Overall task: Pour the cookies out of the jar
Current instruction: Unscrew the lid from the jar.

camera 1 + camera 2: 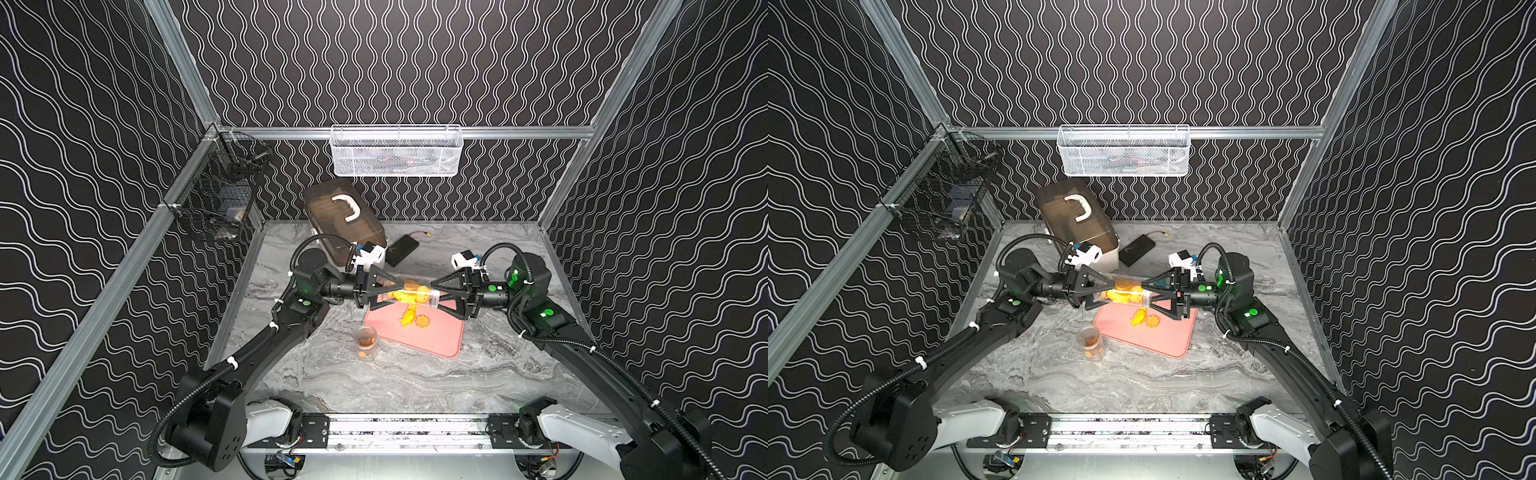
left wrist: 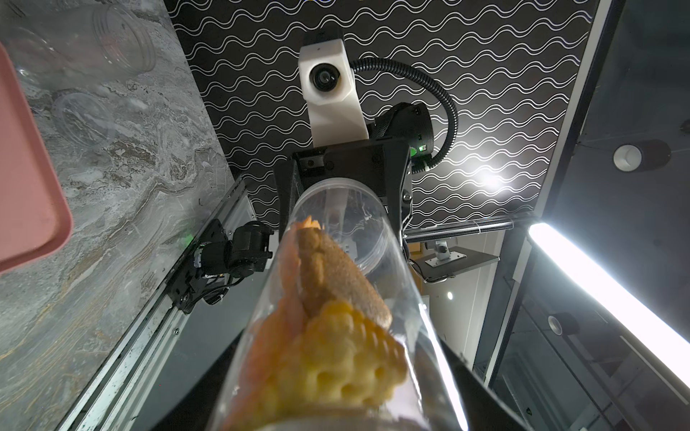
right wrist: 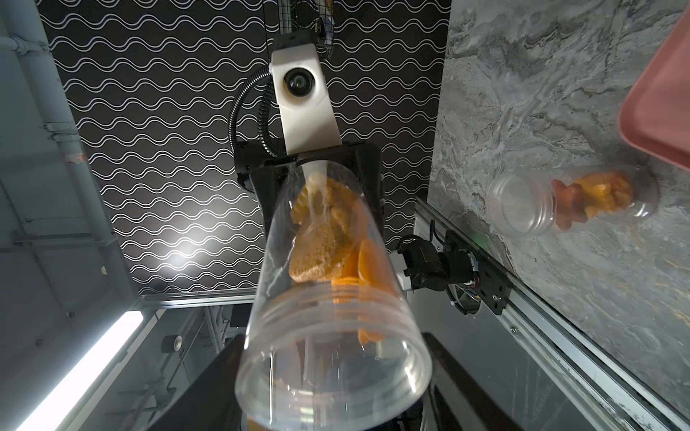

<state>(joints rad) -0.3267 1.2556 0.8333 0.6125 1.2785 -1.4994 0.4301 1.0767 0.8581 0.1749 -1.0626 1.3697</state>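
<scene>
A clear jar (image 1: 409, 293) hangs lying on its side over the pink tray (image 1: 436, 338), between my two grippers. Yellow-orange cookies (image 1: 405, 296) and a brown one (image 2: 336, 276) fill the jar's closed end. My left gripper (image 1: 397, 292) is shut on that end. My right gripper (image 1: 435, 291) has its fingers (image 3: 459, 380) against both sides of the open threaded mouth (image 3: 332, 358). Several cookies (image 1: 415, 320) lie loose on the tray under the jar. In both top views the two arms meet head-on at the jar (image 1: 1127, 294).
A second clear jar (image 1: 366, 343) with cookies stands on the marble table left of the tray. Behind are a brown box with a white handle (image 1: 345, 220) and a flat black device (image 1: 401, 249). A white mesh basket (image 1: 397, 151) and a black wire basket (image 1: 216, 208) hang on the walls.
</scene>
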